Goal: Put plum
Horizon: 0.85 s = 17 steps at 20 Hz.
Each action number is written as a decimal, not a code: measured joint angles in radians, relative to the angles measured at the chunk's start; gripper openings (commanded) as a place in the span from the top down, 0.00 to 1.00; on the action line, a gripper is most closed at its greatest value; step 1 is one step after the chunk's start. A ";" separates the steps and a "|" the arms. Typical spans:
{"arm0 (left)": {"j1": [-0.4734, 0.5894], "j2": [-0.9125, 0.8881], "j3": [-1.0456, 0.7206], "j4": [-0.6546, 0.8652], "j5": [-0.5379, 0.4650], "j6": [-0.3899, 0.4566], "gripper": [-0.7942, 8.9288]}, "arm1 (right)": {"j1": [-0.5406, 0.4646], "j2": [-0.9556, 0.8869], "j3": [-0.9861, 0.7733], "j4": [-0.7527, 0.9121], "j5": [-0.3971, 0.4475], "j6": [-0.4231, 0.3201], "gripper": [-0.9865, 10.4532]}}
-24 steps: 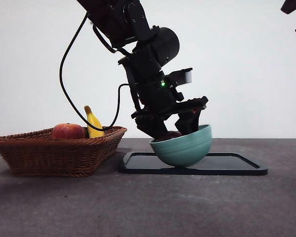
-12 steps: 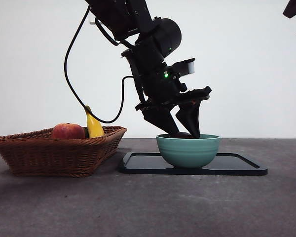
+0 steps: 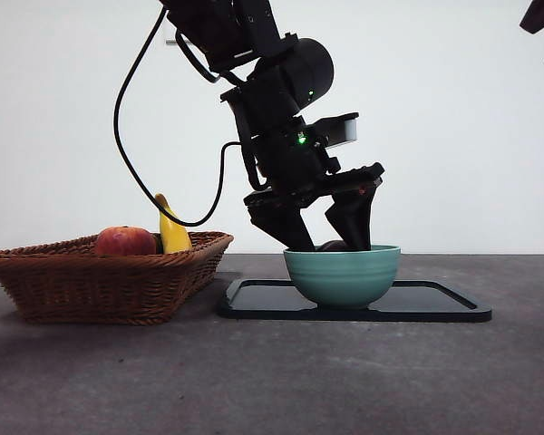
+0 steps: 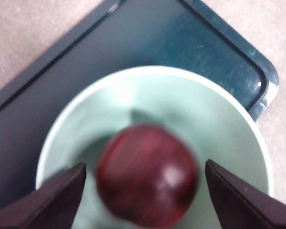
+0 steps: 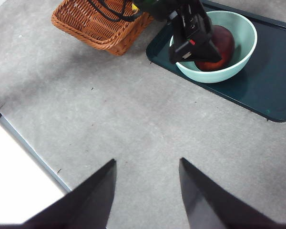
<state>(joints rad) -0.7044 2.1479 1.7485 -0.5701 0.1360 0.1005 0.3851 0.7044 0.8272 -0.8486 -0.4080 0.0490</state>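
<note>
One plum (image 4: 147,175) lies inside the green bowl (image 3: 342,275), which stands on the dark tray (image 3: 435,304) right of the wicker basket (image 3: 100,281). It sits directly between the jaws of the left gripper (image 3: 331,237), whose tips reach into the bowl. Jaws are spread, with a gap on either side of the fruit; contact appears nil. Right gripper (image 5: 148,191) waits well apart over the tabletop (image 5: 109,109), jaws spread, holding nothing. Judgement: fruit released, and withdrawal calls for a straight lift clear of the rim.

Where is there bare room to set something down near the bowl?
Bare dark tray beside the mint-green bowl, and bare grey table in front. Crowded: the bowl, holding the dark plum under the open left gripper, and the wicker basket.
</note>
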 measured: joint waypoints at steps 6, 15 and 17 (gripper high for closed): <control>0.000 0.000 0.020 -0.059 0.000 0.028 0.50 | 0.000 0.000 0.000 0.000 0.000 0.000 0.73; 0.000 0.000 0.020 -0.066 0.000 0.040 0.63 | 0.000 0.000 0.000 0.000 0.000 0.000 0.73; 0.000 0.000 0.020 -0.066 0.000 0.040 0.67 | 0.000 0.000 0.000 0.000 0.000 0.000 0.73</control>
<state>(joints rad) -0.7044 2.1479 1.7687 -0.6365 0.1356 0.1410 0.3851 0.7044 0.8272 -0.8482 -0.4080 0.0490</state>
